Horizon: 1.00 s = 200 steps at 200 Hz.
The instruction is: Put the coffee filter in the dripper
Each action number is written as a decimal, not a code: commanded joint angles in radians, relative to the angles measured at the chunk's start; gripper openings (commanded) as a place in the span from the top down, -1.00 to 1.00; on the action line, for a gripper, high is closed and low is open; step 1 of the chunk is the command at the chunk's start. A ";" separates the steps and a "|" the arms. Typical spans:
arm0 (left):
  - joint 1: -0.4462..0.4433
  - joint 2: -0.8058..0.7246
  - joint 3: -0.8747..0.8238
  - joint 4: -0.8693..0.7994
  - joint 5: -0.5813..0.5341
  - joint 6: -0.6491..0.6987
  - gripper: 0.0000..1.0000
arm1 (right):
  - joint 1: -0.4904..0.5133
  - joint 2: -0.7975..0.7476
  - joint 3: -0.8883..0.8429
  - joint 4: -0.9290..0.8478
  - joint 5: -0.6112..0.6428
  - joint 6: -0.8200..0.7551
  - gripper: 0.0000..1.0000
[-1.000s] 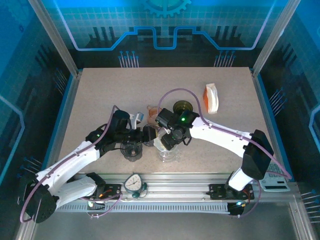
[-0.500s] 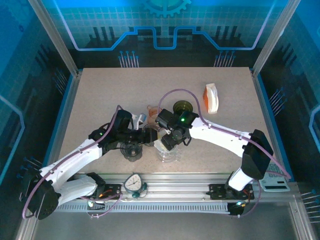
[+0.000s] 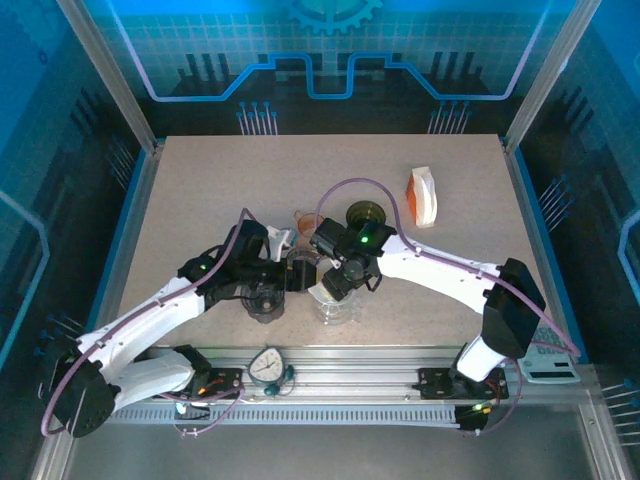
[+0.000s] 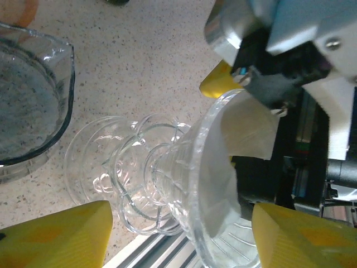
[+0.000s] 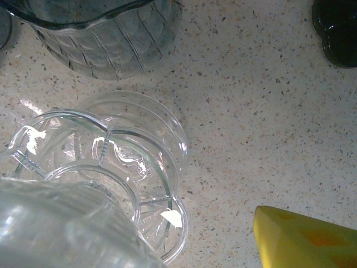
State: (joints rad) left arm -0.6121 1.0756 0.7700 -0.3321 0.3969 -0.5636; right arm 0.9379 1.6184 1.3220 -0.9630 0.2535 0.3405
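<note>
The clear glass dripper [image 3: 338, 308] sits near the table's front, between both grippers. In the left wrist view the dripper [image 4: 162, 178] shows its ribbed cone and petal-shaped foot, with the white paper filter [image 4: 245, 142] lying inside the cone and one corner poking past the rim. My left gripper [image 3: 305, 275] is open, its yellow fingers [image 4: 56, 237] wide on either side of the dripper without touching it. My right gripper [image 3: 335, 287] hangs over the rim. One yellow finger [image 4: 218, 84] is just outside the rim, and its fingers [image 5: 304, 240] stand wide apart, the other one hidden behind glass.
A glass server [image 3: 265, 303] stands just left of the dripper, close to my left arm. A dark green round object [image 3: 365, 214], a small orange item [image 3: 303, 217] and an orange-and-white packet [image 3: 422, 195] lie farther back. A round dial [image 3: 268, 365] sits on the front rail.
My left gripper has barely moved from its place beside the dripper. The right gripper has stayed almost still over the dripper's rim.
</note>
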 commanded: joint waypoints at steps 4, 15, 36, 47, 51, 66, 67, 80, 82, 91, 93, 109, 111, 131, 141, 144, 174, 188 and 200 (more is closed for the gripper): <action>-0.023 0.017 0.038 -0.020 -0.045 0.059 -0.37 | 0.016 0.024 0.017 -0.006 0.004 0.015 -0.38; -0.028 0.023 0.039 -0.026 -0.057 0.062 -0.37 | 0.015 0.024 0.018 -0.006 0.005 0.013 -0.38; -0.035 0.024 0.036 -0.026 -0.074 0.066 -0.36 | 0.015 0.024 0.019 -0.008 0.006 0.015 -0.38; -0.038 0.025 0.039 -0.035 -0.097 0.068 -0.31 | 0.015 0.024 0.017 -0.008 0.007 0.015 -0.38; -0.039 0.026 0.040 -0.040 -0.107 0.067 -0.27 | 0.015 0.023 0.017 -0.008 0.008 0.014 -0.38; -0.038 0.020 0.042 -0.051 -0.137 0.067 -0.18 | 0.015 0.023 0.015 -0.008 0.008 0.017 -0.38; -0.038 0.020 0.043 -0.051 -0.139 0.067 -0.17 | 0.015 0.023 0.014 -0.008 0.008 0.017 -0.38; -0.038 0.012 0.043 -0.055 -0.157 0.065 -0.10 | 0.015 0.022 0.014 -0.008 0.008 0.016 -0.38; -0.038 0.011 0.043 -0.057 -0.162 0.064 -0.09 | 0.015 0.022 0.013 -0.008 0.007 0.016 -0.38; -0.038 0.009 0.045 -0.062 -0.176 0.060 -0.04 | 0.015 0.021 0.012 -0.008 0.007 0.017 -0.38; -0.039 0.008 0.045 -0.064 -0.180 0.060 -0.03 | 0.016 0.021 0.012 -0.008 0.007 0.017 -0.38; -0.038 -0.003 0.046 -0.074 -0.211 0.055 0.06 | 0.015 0.018 0.009 -0.009 0.011 0.016 -0.38; -0.039 -0.004 0.047 -0.076 -0.213 0.054 0.07 | 0.015 0.018 0.009 -0.008 0.011 0.016 -0.38; -0.039 -0.029 0.047 -0.088 -0.235 0.050 0.11 | 0.015 0.015 0.008 -0.009 0.012 0.016 -0.38; -0.040 -0.041 0.051 -0.096 -0.243 0.048 0.11 | 0.014 0.014 0.006 -0.009 0.012 0.016 -0.38; -0.039 -0.044 0.051 -0.098 -0.244 0.048 0.10 | 0.013 0.014 0.006 -0.008 0.013 0.018 -0.38; -0.039 -0.069 0.056 -0.129 -0.252 0.045 0.09 | 0.014 0.012 0.006 -0.009 0.013 0.018 -0.38; -0.039 -0.085 0.054 -0.134 -0.259 0.037 0.09 | 0.013 0.012 0.008 -0.010 0.014 0.018 -0.38; -0.039 -0.099 0.053 -0.131 -0.258 0.032 0.05 | 0.013 0.012 0.008 -0.010 0.015 0.018 -0.38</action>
State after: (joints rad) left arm -0.6495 1.0126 0.7963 -0.4263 0.1680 -0.5236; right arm 0.9379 1.6211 1.3239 -0.9489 0.2543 0.3515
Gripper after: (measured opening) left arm 0.458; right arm 0.688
